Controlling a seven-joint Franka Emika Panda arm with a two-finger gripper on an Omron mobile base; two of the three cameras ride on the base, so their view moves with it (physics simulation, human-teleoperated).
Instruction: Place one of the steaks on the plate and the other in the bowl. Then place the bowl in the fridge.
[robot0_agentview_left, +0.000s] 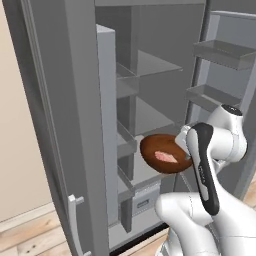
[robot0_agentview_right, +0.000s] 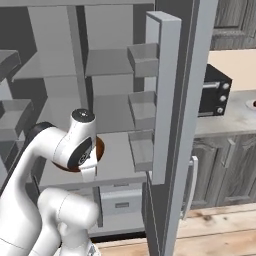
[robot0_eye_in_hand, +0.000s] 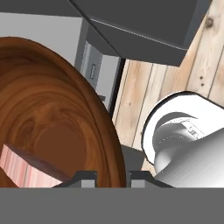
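Gripper (robot0_eye_in_hand: 113, 175) fingers pinch the wooden bowl's (robot0_agentview_left: 165, 153) rim, carrying the pink steak (robot0_agentview_left: 165, 157) level toward the fridge (robot0_agentview_left: 150, 105) shelf.

Light wood plank floor (robot0_agentview_right: 220, 225) runs below dark wood-grain cabinets (robot0_agentview_right: 225, 165); on their grey counter (robot0_agentview_right: 225, 120) sits a black oven (robot0_agentview_right: 212, 90), beige wall (robot0_agentview_right: 235, 65) behind.

Glossy reddish-brown bowl (robot0_agentview_left: 162, 152), pink steak (robot0_agentview_left: 165, 157), grey fridge (robot0_agentview_left: 75, 125).
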